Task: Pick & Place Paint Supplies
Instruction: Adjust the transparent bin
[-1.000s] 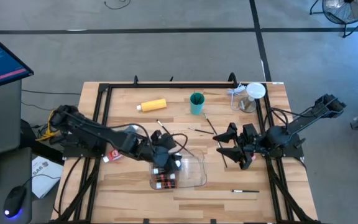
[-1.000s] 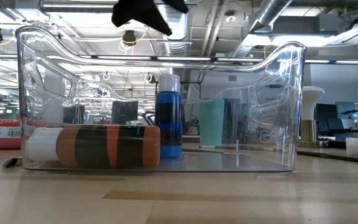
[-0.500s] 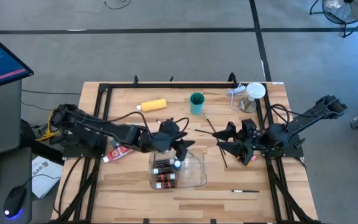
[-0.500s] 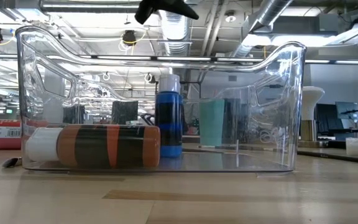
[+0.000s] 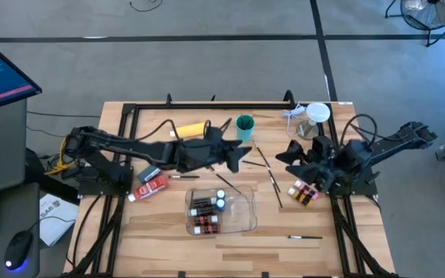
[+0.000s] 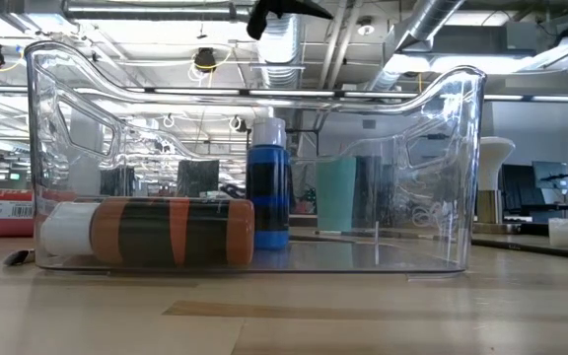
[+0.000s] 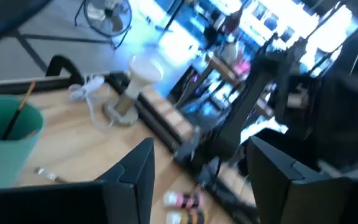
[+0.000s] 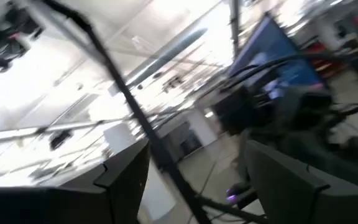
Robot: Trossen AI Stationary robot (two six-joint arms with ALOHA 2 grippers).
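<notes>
Pulled both arms back from clear tray (image 5: 246, 220). L gripper (image 5: 236, 157), fingers apart, empty, was over tray, now beyond it near teal cup (image 5: 245, 127). R gripper (image 5: 293, 154), wide, empty, off tray's right. I read: drop done, next pick due.

Tray: brown bottles (image 5: 202, 215), blue tube (image 5: 220, 204). Cup: brush (image 7: 17, 112). Yellow bottle (image 5: 190, 130), red tube (image 5: 151, 186), loose brushes (image 5: 273, 185), bottles (image 5: 303, 192) outside tray.

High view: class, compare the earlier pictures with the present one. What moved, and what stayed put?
The left end effector rose off the clear tray and swung away toward the teal cup, open and empty. The right end effector lifted and pulled back toward its base, uncovering small paint bottles lying on the table. The tray and its bottles, the yellow bottle and the cup stayed put.
</notes>
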